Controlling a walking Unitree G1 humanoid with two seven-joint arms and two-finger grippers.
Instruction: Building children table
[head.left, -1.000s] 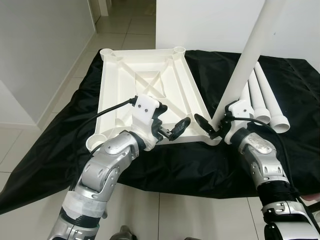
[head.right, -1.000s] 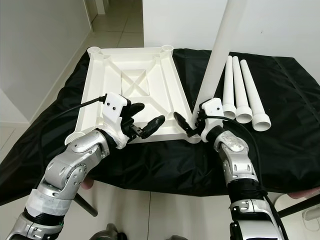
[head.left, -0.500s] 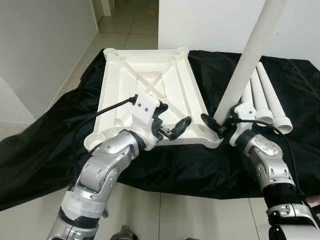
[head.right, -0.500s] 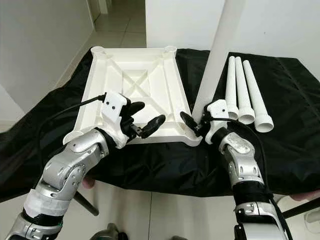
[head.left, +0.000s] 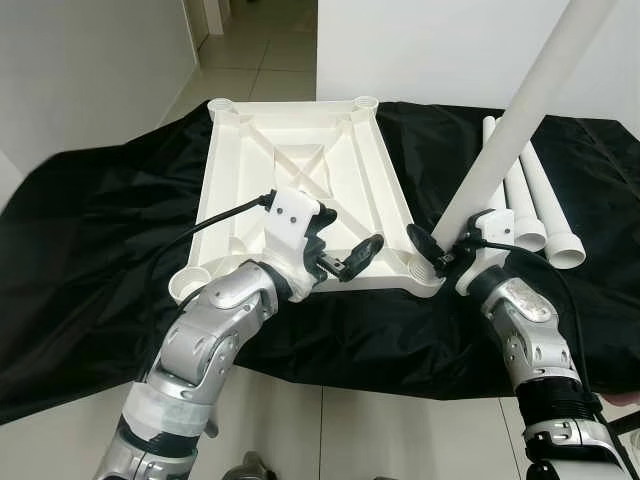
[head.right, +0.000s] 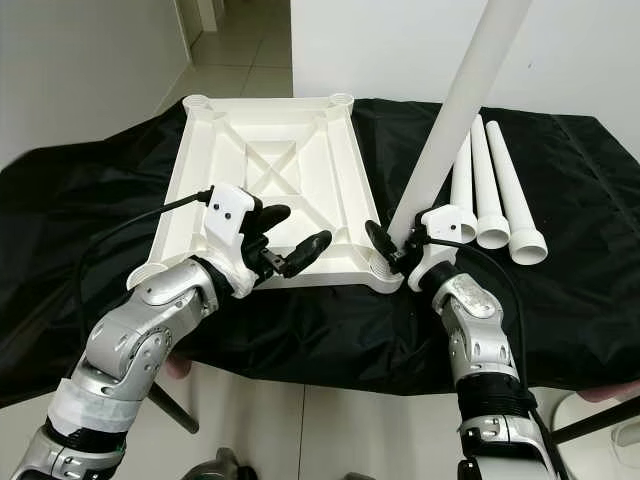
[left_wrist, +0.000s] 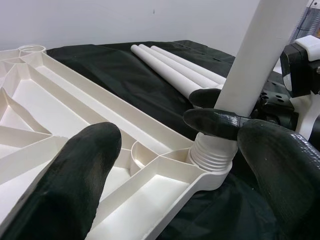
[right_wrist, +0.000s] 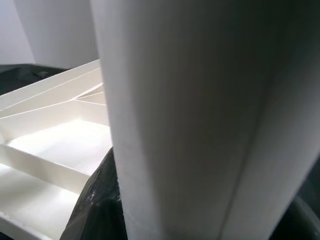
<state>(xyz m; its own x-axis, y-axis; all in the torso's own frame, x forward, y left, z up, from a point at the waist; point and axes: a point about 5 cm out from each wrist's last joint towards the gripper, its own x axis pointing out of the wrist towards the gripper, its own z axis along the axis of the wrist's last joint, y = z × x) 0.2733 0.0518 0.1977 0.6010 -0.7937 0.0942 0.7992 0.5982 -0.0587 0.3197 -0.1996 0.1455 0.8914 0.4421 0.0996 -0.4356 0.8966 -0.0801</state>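
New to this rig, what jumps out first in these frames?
A long white table leg slants up from the near right corner socket of the upside-down white tabletop, with the right end effector clamped on its base. The left end effector hovers open over the tabletop's near edge. Three spare legs lie side by side on the black cloth to the right.

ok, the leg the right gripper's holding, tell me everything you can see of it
The leg is a long, smooth white tube, plastic by the look, leaning up and to the robot's right out of frame. Its ribbed, threaded lower end sits in the near right corner socket of the upside-down tabletop. The right gripper is shut around it just above the threads.
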